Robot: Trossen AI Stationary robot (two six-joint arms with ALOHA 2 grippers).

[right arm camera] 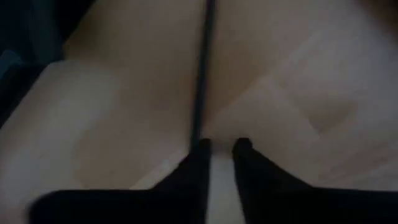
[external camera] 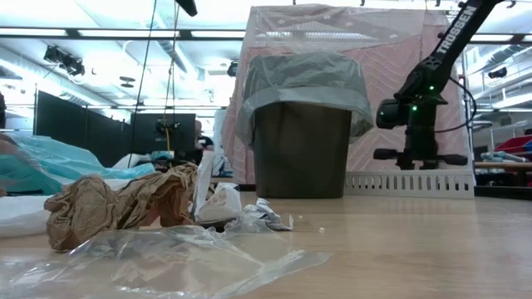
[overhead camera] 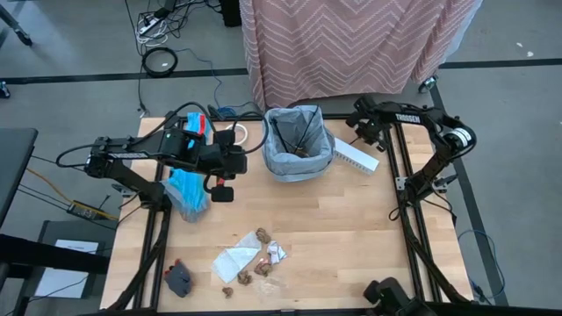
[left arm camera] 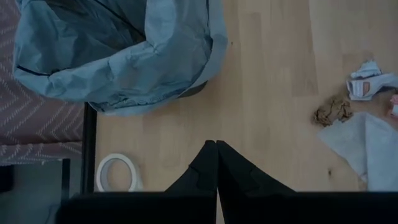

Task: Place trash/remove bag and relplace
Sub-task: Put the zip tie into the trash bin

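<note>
From above, the bin lined with the grey bag (overhead camera: 299, 142) stands in the upper centre of the table (overhead camera: 351, 237), with thin dark sticks showing inside it. The left gripper (overhead camera: 239, 161) sits just left of the bin, above the wood; its wrist view shows the two fingers pressed together with nothing between them. That wrist view also catches the white tape ring (left arm camera: 117, 173) near the table edge, which the overhead frame shows only partly behind the arm. The turquoise bag (overhead camera: 187, 191) lies at the left side of the table, below the left arm. The trash (overhead camera: 255, 259), brown wads, white paper and wrapper bits, is scattered in the lower centre; the low view shows a crumpled brown wad (external camera: 116, 208) close up, with clear plastic film (external camera: 166, 257) in front that the overhead hardly reveals. The right gripper (overhead camera: 362, 123) is closing at the upper right beside the long white box (overhead camera: 356, 157); its own view shows a narrow gap between the fingers, holding nothing.
</note>
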